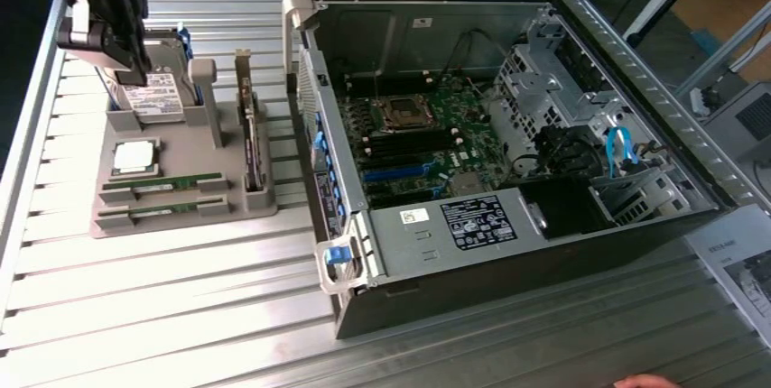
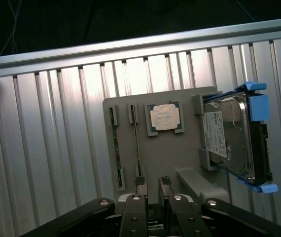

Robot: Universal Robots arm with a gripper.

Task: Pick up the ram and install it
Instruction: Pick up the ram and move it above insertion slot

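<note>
Hovering over the grey holder (image 2: 175,153) with jaws narrowly parted and empty, the gripper (image 2: 153,181) appears offset from the ram (image 2: 137,148), so descending risks striking it or its twin (image 2: 114,148).

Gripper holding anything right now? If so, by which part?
Nothing held. The gripper is open above the tray; both ram sticks lie in it.

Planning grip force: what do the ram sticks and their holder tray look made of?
The ram sticks look like matte green circuit board with small dark chips, likely fibreglass laminate. The holder tray is uniformly gray and dull with moulded-looking slots, probably plastic.
</note>
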